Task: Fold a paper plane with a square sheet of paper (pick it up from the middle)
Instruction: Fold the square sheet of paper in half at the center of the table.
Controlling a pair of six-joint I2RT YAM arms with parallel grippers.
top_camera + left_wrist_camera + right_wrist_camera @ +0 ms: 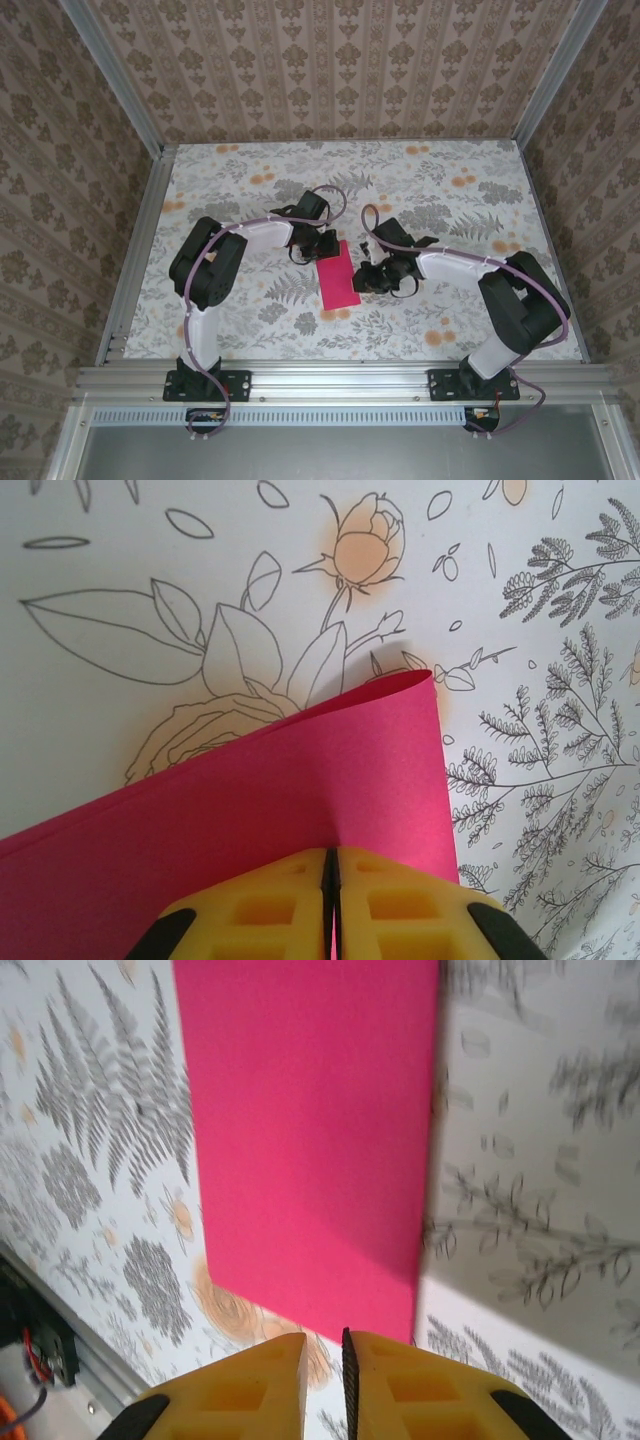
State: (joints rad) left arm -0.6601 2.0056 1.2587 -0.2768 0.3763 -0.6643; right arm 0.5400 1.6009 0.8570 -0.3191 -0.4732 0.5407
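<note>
Floral tabletop (450, 330), centre frame: left gripper (330, 865) nearly shut at square sheet of paper (337, 277), apparently mid 1st fold; right gripper (325, 1345), barely ajar and empty, should press the crease next.

This looks like a robot test lab, not a home. A left robot arm (205, 270) and a right robot arm (505, 300) are bolted to a metal rail (340, 381). Metal bars (110, 75) frame a small booth. Its walls (340, 70) have patterned wallpaper. The table top (440, 180) has printed flowers and leaves.

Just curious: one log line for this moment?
left gripper nearly shut at paper | right gripper slightly open near paper | paper curled
</note>
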